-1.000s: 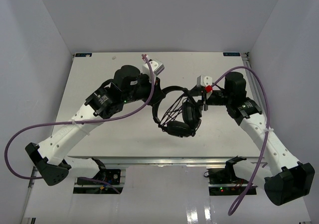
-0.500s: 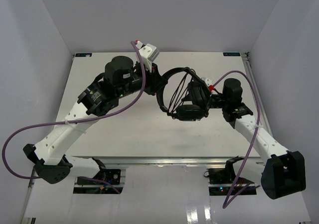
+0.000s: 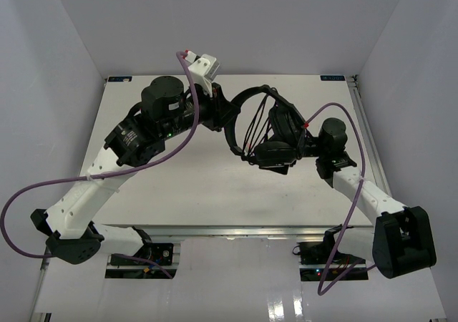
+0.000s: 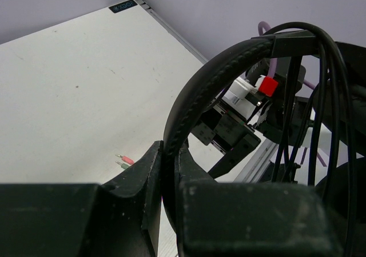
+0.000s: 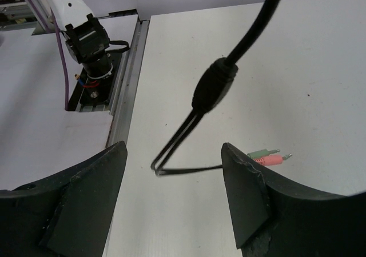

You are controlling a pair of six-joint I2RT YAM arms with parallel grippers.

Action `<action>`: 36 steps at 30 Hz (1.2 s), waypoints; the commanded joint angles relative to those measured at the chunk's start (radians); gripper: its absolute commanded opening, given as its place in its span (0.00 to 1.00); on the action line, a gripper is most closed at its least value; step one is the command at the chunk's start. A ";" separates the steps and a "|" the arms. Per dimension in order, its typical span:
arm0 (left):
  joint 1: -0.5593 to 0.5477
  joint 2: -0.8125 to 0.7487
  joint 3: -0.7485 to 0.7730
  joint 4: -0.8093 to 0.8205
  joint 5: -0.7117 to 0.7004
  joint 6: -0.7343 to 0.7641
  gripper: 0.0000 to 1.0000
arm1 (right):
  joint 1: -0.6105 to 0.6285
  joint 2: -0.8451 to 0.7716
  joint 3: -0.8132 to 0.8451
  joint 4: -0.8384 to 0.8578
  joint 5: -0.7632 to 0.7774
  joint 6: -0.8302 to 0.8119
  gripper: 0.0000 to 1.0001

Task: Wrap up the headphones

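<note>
Partly wrapped, the headphones [image 3: 274, 152] hang above the middle of the tabletop [image 3: 179, 186], their headband pinched in the closed left gripper [image 4: 168, 164]. Several turns of cord [image 3: 250, 132] cross the earcups. The tail and plugs [image 5: 267, 156] trail loose between the right gripper's [image 5: 171, 194] spread jaws, yet to be wound.

The headphones [image 3: 275, 149] have been lifted higher above the middle of the surface [image 3: 179, 193]. The left hand [image 3: 220, 114] pinching the headband has risen and tilted over nearly the same spot. The right arm has dipped slightly, and its hand [image 3: 300, 142] stays by the earcups.
</note>
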 commanded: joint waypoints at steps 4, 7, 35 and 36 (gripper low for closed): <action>-0.006 -0.004 0.060 0.076 -0.013 -0.051 0.00 | -0.002 0.015 -0.017 0.262 -0.032 0.194 0.75; -0.007 0.000 0.067 0.082 -0.032 -0.057 0.00 | -0.001 0.005 -0.035 0.296 -0.041 0.217 0.67; -0.005 -0.018 -0.119 0.250 -0.657 -0.372 0.00 | 0.191 -0.072 0.437 -1.067 0.373 -0.814 0.08; -0.005 -0.009 -0.125 0.252 -0.695 -0.388 0.00 | 0.200 -0.083 0.457 -1.128 0.418 -0.868 0.08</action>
